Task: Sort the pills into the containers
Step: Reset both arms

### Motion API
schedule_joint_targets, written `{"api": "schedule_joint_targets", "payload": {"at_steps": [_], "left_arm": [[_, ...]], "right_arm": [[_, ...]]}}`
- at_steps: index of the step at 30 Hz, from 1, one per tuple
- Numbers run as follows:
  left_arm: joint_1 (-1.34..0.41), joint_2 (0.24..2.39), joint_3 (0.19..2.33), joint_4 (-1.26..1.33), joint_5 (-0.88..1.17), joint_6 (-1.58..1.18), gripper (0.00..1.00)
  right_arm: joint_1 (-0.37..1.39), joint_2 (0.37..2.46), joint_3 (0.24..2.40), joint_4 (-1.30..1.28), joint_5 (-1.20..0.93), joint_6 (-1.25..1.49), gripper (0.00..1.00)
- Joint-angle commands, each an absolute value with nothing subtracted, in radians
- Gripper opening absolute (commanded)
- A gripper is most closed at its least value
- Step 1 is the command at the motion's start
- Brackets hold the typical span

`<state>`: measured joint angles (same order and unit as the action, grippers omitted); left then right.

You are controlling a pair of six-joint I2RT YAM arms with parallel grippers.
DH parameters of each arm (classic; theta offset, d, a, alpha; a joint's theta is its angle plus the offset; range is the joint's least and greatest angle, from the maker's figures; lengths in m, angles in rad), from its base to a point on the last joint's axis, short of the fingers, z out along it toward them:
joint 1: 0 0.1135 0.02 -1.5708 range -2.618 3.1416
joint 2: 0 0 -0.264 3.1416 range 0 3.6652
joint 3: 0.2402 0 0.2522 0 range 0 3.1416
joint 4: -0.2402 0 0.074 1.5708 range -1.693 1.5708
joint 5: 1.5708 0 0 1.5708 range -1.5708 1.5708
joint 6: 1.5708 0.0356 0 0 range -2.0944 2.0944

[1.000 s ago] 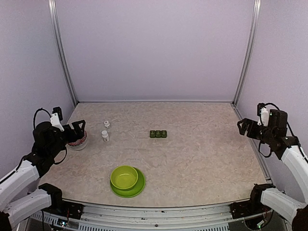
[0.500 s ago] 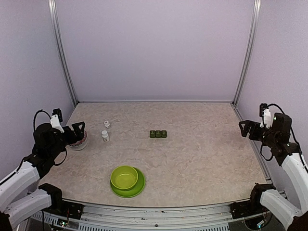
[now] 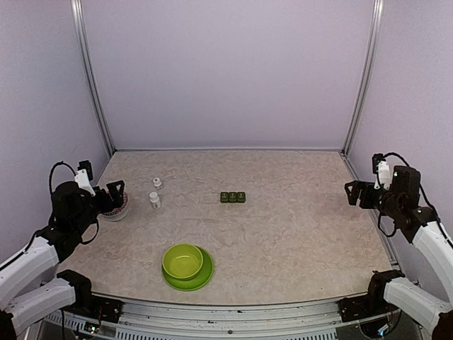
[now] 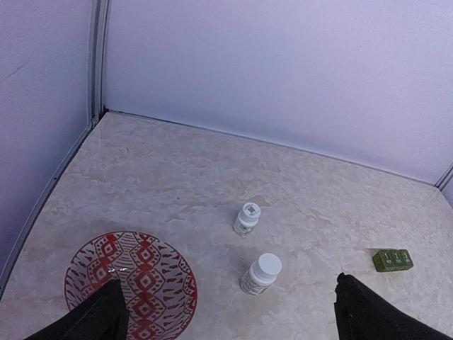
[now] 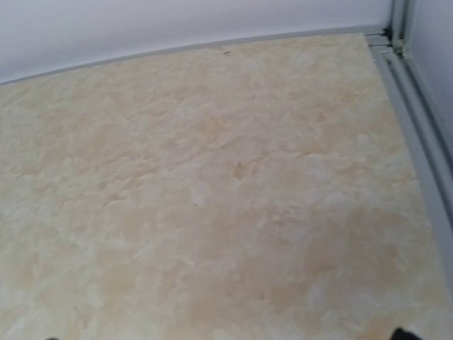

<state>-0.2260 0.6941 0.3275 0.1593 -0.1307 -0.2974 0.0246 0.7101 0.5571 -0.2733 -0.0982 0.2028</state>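
The containers (image 3: 232, 197), a small dark green strip of three lidded squares, lie mid-table; the left wrist view has them at its right edge (image 4: 393, 259). No loose pills show. Two white capped bottles (image 3: 154, 200) (image 3: 157, 183) stand left of the strip, and both bottles (image 4: 261, 273) (image 4: 247, 219) appear in the left wrist view. My left gripper (image 3: 113, 193) (image 4: 230, 315) hangs open over a red-patterned bowl (image 3: 115, 207) (image 4: 131, 283), holding nothing. My right gripper (image 3: 356, 191) (image 5: 226, 336) is open at the far right above bare tabletop, only its fingertips showing.
A lime-green bowl (image 3: 183, 261) sits on a matching plate (image 3: 205, 275) near the front edge. Lilac walls with metal corner rails (image 3: 361, 85) close the table on three sides; the right rail (image 5: 417, 134) runs close to my right gripper.
My right gripper has drifted a little left, toward the table's middle. The left gripper stayed in place near the red bowl. Both stay open.
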Motion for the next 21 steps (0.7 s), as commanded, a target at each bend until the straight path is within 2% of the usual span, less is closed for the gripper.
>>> {"api": "schedule_joint_targets", "payload": {"at_steps": [1,5,21], "left_arm": [[-0.230,0.674,0.328,0.149,-0.160,-0.275,0.99],[-0.229,0.664,0.325,0.149,-0.158,-0.276,0.99],[-0.230,0.672,0.333,0.143,-0.155,-0.281,0.99]], "right_arm": [[0.034,0.678,0.586,-0.286,-0.045,0.214,1.00],[0.034,0.658,0.584,-0.273,-0.114,0.198,1.00],[0.034,0.678,0.587,-0.266,-0.169,0.212,1.00]]}}
